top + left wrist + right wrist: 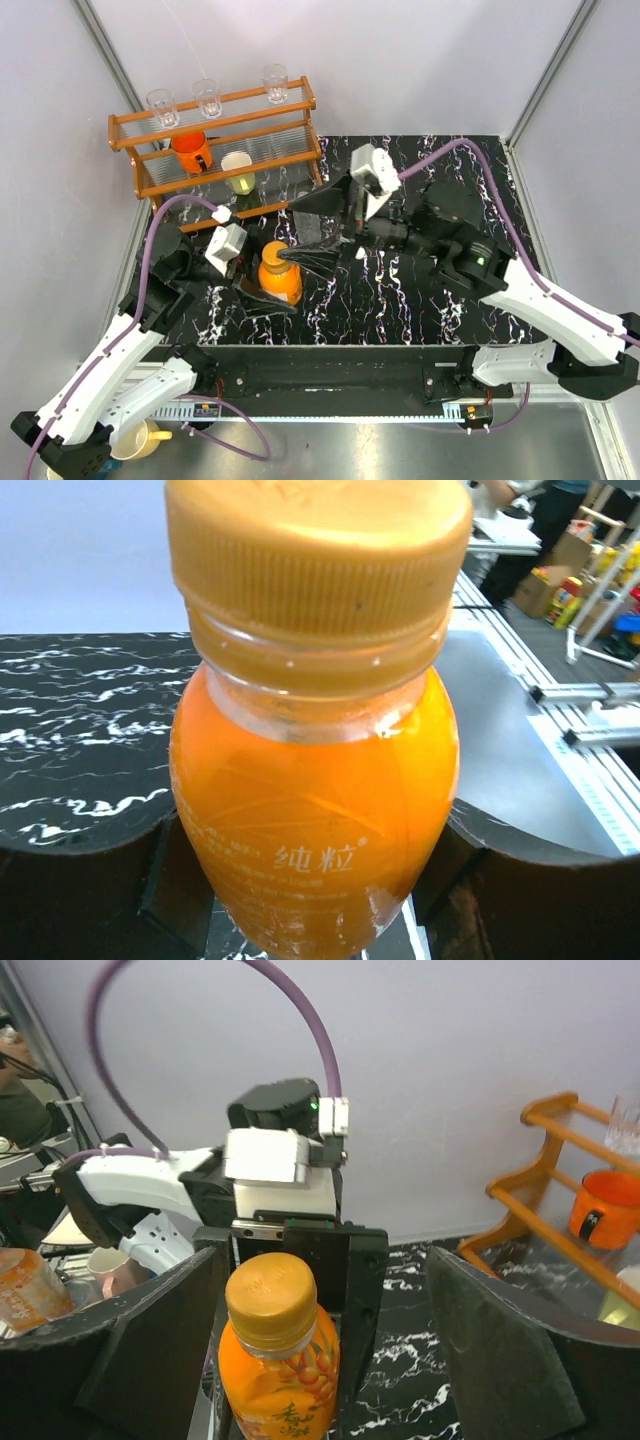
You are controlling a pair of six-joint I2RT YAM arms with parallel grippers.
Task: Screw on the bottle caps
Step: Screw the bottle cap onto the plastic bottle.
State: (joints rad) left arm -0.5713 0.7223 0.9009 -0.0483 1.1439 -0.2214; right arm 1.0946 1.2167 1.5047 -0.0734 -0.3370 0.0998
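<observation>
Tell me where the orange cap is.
The orange cap sits on the orange bottle, left of centre in the top view; the left tool holds the bottle and the open right tool flanks the cap.

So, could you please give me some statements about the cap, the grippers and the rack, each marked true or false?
1. The orange cap sits on the orange bottle. True.
2. The right gripper is shut on the cap. False: its fingers stand wide apart, on either side of the cap.
3. The left gripper holds the bottle's body. True.
4. The orange mug stands beside the bottle. False: it is on the wooden rack.
5. Three clear glasses stand on top of the rack. True.
</observation>
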